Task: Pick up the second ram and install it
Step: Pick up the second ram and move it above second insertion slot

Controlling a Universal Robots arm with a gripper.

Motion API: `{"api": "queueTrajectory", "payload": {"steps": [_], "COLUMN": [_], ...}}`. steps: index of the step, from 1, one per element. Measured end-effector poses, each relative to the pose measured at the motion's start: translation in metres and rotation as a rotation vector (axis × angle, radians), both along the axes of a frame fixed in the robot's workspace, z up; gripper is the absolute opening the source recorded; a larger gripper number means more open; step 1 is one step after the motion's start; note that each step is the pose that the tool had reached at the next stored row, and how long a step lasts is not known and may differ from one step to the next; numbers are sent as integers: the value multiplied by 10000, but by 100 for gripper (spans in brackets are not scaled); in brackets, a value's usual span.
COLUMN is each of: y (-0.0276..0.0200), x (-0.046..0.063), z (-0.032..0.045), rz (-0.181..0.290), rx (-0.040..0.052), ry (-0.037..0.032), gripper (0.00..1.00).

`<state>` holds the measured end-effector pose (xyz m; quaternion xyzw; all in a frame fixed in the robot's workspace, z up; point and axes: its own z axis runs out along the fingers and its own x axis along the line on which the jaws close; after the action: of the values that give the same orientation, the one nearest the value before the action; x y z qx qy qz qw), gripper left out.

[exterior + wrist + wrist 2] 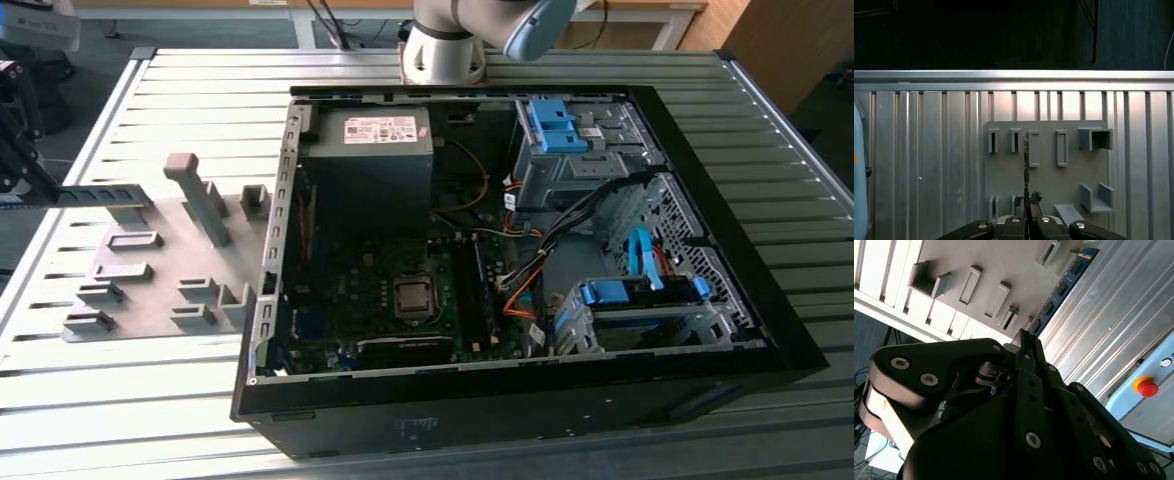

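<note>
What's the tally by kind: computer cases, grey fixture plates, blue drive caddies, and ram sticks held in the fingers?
Open computer case: 1
Grey fixture plate: 1
Blue drive caddies: 2
Second ram, gripped in the shut fingers: 1
Total: 5

Blue second ram (1067, 282) with black chips; grey fixture plate (154, 275) at nine o'clock of black case (534, 410) (bright-blue brackets (554, 125) inside); ribbed silver table (134, 400).
</note>
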<state>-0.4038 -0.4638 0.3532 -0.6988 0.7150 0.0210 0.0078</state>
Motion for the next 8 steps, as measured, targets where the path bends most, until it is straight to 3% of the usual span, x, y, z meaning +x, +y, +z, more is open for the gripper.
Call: {"api": "queueTrajectory", "payload": {"steps": [8], "y": [0], "x": [0], "z": [91], "rz": [0], "rx": [0], "ry": [-3], "gripper": [14]}}
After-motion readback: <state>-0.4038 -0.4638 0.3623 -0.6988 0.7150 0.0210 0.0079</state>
